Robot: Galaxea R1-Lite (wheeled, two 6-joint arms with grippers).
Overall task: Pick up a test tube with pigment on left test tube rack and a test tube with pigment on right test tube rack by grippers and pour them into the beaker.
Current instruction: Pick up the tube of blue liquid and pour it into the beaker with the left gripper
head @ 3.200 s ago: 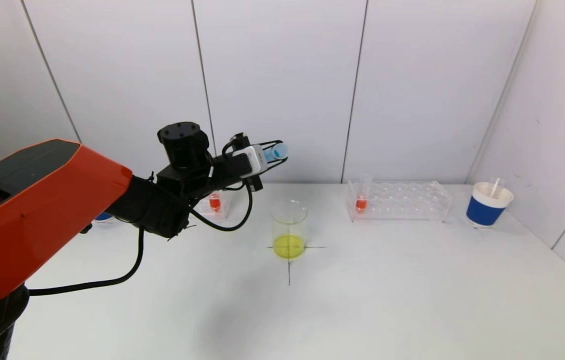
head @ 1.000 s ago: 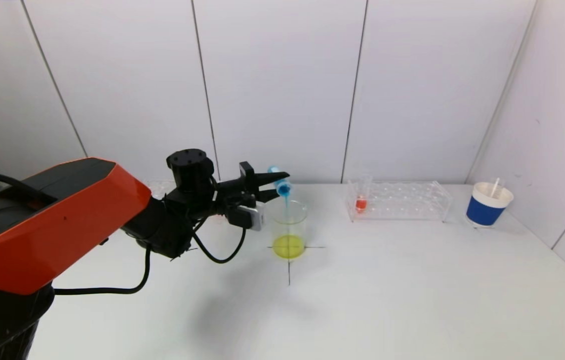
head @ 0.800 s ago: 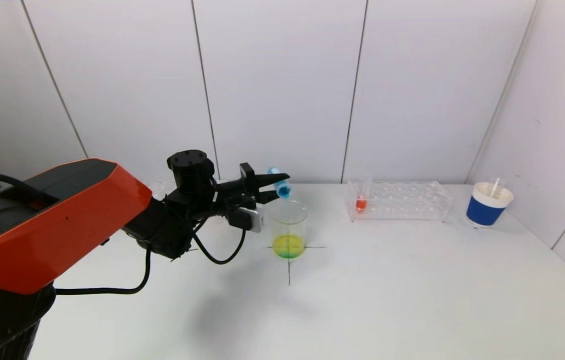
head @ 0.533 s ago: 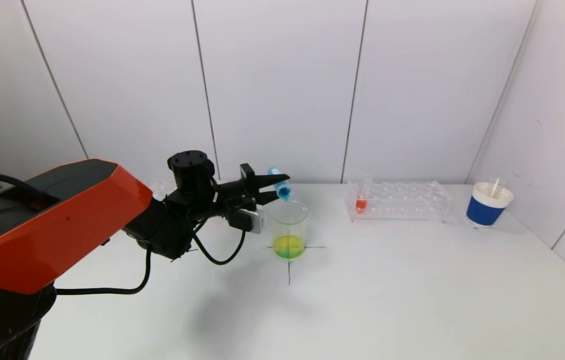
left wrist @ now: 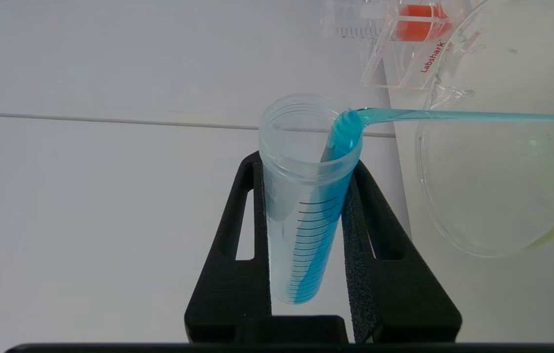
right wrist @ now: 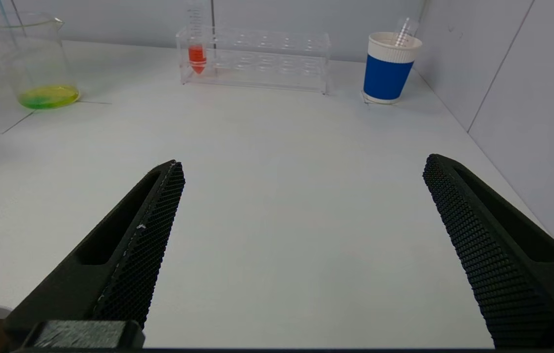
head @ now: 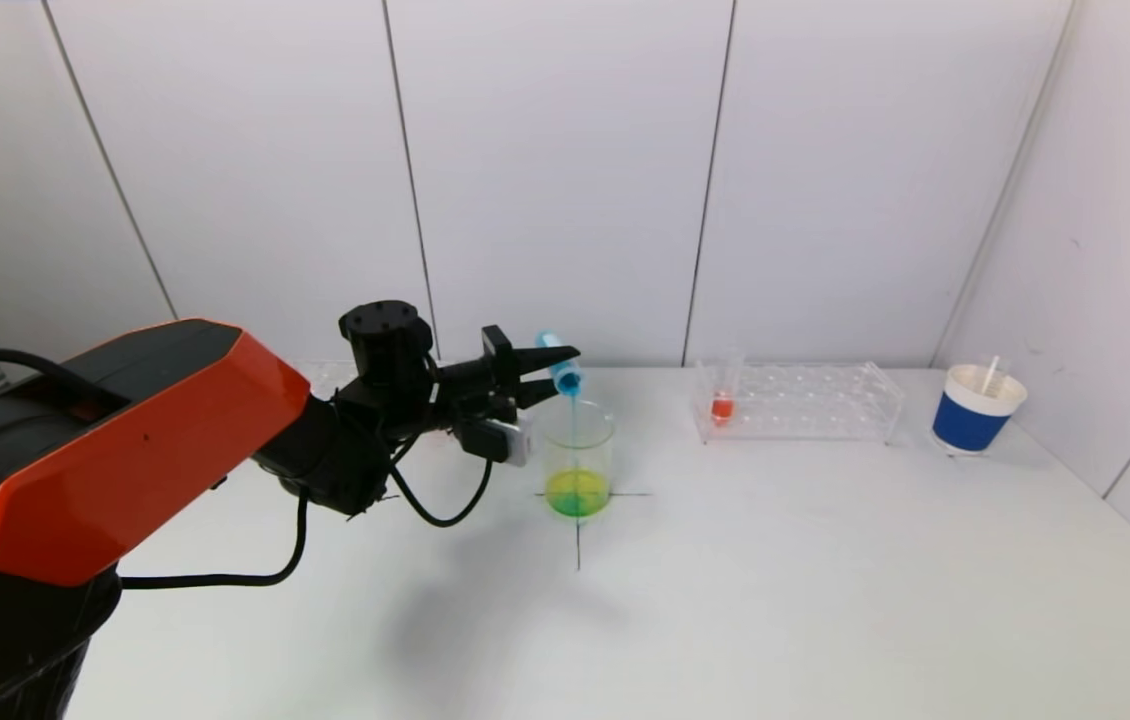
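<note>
We've got the left gripper (head: 550, 362) clenched on the blue tube (head: 559, 364), held tilted over the beaker (head: 577, 458), mouth down toward it. A thin blue stream runs from the tube lip into the beaker, which sits on the cross mark at table centre; the liquid in it looks yellow-green.

Key relation: the beaker opening lies directly below the tube mouth, and the tube's long axis slopes down from the pads toward the beaker. Judging by the blue left along the tube wall, more tilt is needed to empty it.

Next target is the red tube (head: 722, 402) at the near-left end of the right rack (head: 805, 402), standing upright. It's on our right side, so the right arm is the nearer one.

Right gripper (right wrist: 301, 245) is released, jaws wide, parked over bare table, well short of that rack.

The left wrist view shows the stream (left wrist: 453, 116) leaving the lip and the remaining blue in the tube (left wrist: 306, 206); the head view shows the stream too. The head view doesn't show the right gripper at all; only its own wrist view does.
</note>
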